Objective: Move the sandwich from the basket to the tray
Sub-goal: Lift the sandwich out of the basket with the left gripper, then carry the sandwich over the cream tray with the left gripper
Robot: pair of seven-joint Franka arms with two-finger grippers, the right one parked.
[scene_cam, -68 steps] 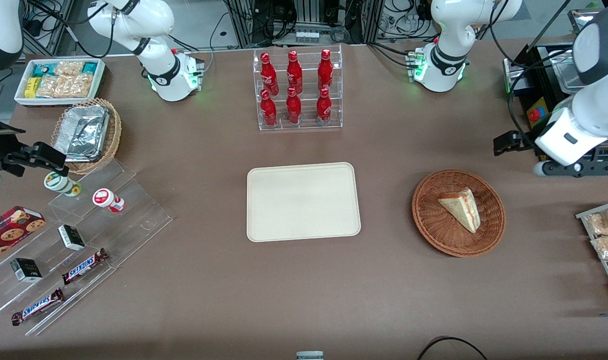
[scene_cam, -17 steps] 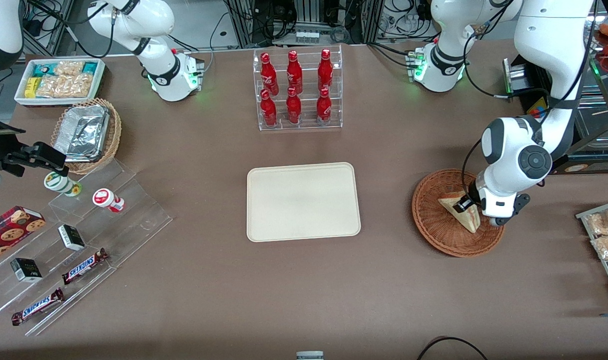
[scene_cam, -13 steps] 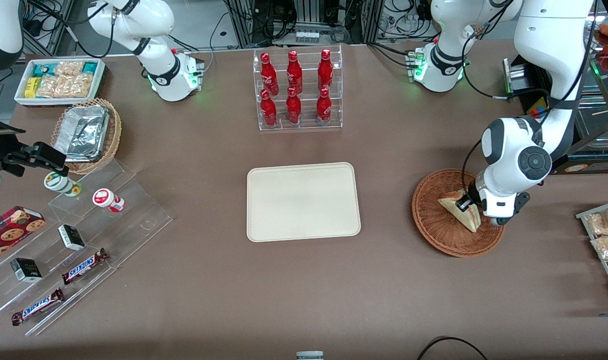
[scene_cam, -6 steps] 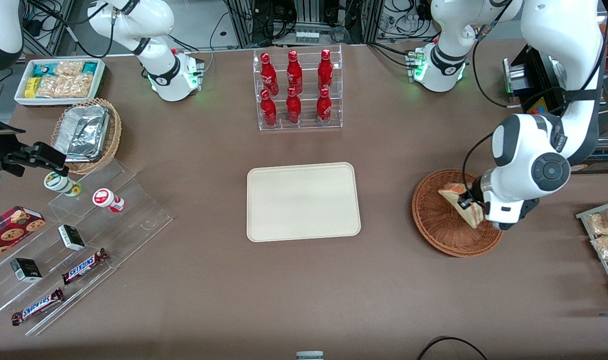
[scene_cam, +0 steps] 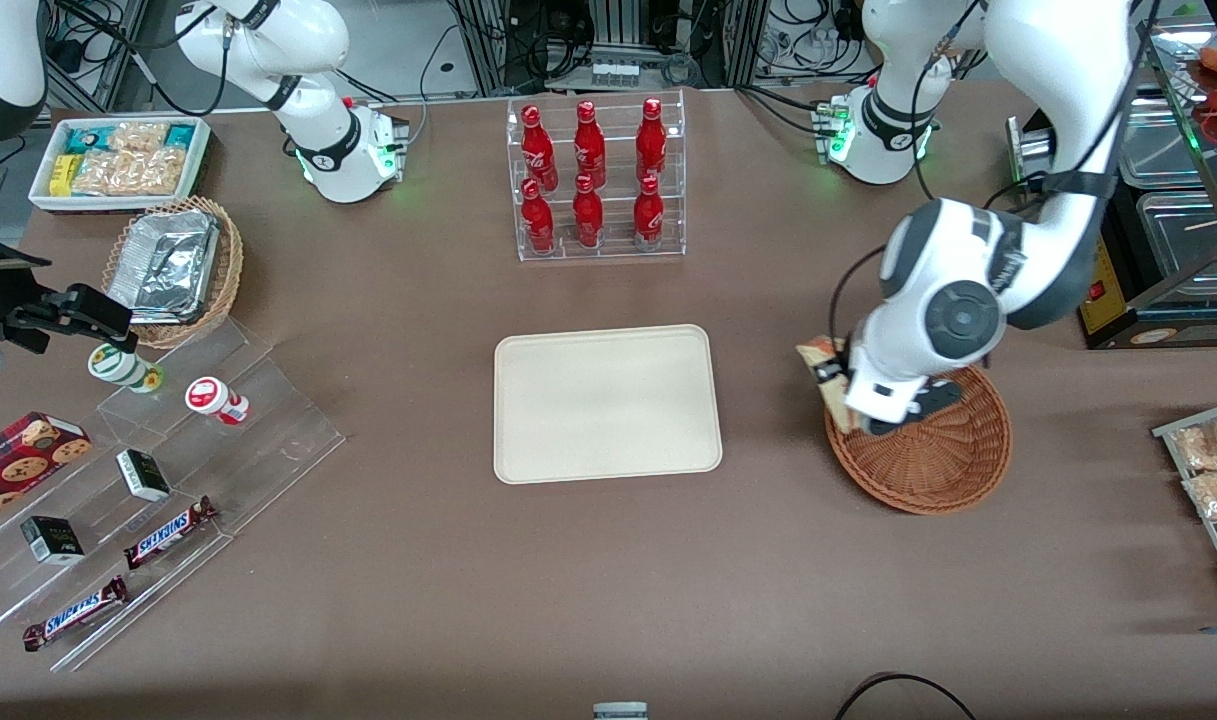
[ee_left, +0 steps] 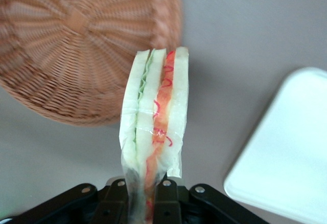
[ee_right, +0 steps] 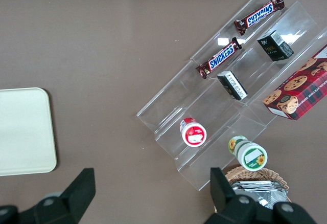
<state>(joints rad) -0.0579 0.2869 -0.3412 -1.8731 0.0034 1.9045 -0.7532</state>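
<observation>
Left wrist view shows the sandwich (ee_left: 153,127) standing on edge between the two fingers of the gripper (ee_left: 139,199), which are clamped on its lower end; the layers of white bread, green and red filling face the camera, and a thin clear wrap is around them. Below it lie the brown table, the basket (ee_left: 76,55) with nothing in it, and one corner of the tray (ee_left: 286,152).

In the front view the gripper (scene_cam: 830,378) hangs over the basket (scene_cam: 943,465) rim on the side toward the tray (scene_cam: 606,403), and only a small part of the sandwich (scene_cam: 818,352) shows beside the white wrist. The sandwich is in the air, out of the basket, not yet above the tray; a strip of bare table is between them.

I judge the main risk is the grip. The fingers hold only one end of a soft wedge, so most of it hangs free. A quick sideways move could make it swing, slide in the smooth wrap, or fall on the table. Too strong pressure could also crush the bread. At the tray, letting go from high up may let it tip or land on the rim.
</observation>
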